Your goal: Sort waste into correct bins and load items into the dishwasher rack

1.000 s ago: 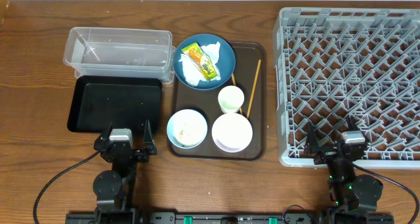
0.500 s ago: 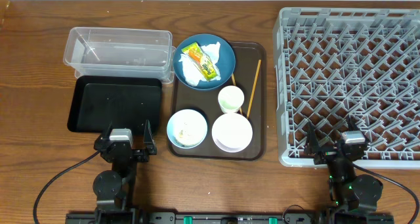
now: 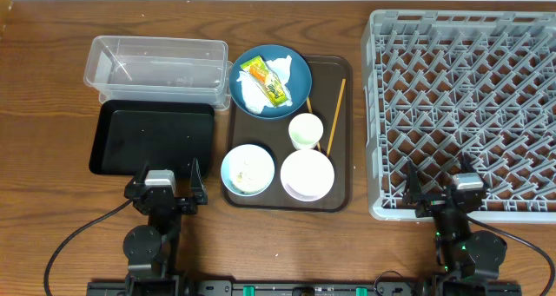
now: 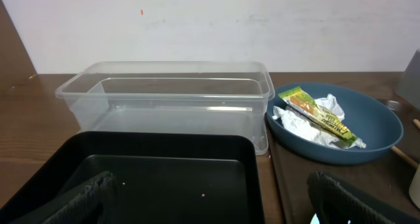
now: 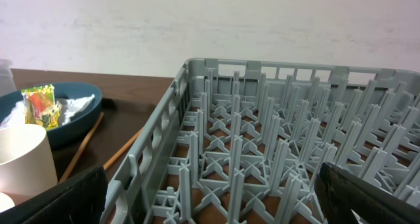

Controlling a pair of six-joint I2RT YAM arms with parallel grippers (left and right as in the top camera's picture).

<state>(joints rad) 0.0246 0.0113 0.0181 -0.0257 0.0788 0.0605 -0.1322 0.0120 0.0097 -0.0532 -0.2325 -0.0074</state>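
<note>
Both pairs of fingers are spread wide and hold nothing. The left fingers [image 4: 79,201] hang over the near edge of the black tray [image 3: 152,138]. The right fingers [image 5: 59,201] sit at the near left corner of the dish rack [image 3: 460,105].

As far as the pictures show, the task has not begun. The black tray and the clear tub [image 3: 156,63] behind it are both empty, and no dish stands in the rack. Everything to be handled sits on the brown serving tray [image 3: 339,187] in the middle of the worktop [image 3: 52,88], between the bins and the rack.

At the tray's far end is the blue plate [image 3: 298,75], carrying the snack wrapper [image 3: 264,80] on top of the paper napkin [image 3: 246,92]. The small cup [image 3: 305,130] stands nearer. Nearest of all are the light-blue bowl [image 3: 247,169], with pale scraps inside, and the white bowl [image 3: 307,174], side by side.

So all the waste has to be sorted and all the dishes loaded.

The wrapper lies flat, its long axis running diagonally from far left to near right. The chopsticks [image 3: 336,112] lie right of the cup, running away from the robot with their far ends leaning slightly apart. One shows clearly. The other is partly hidden by the cup and plate.
</note>
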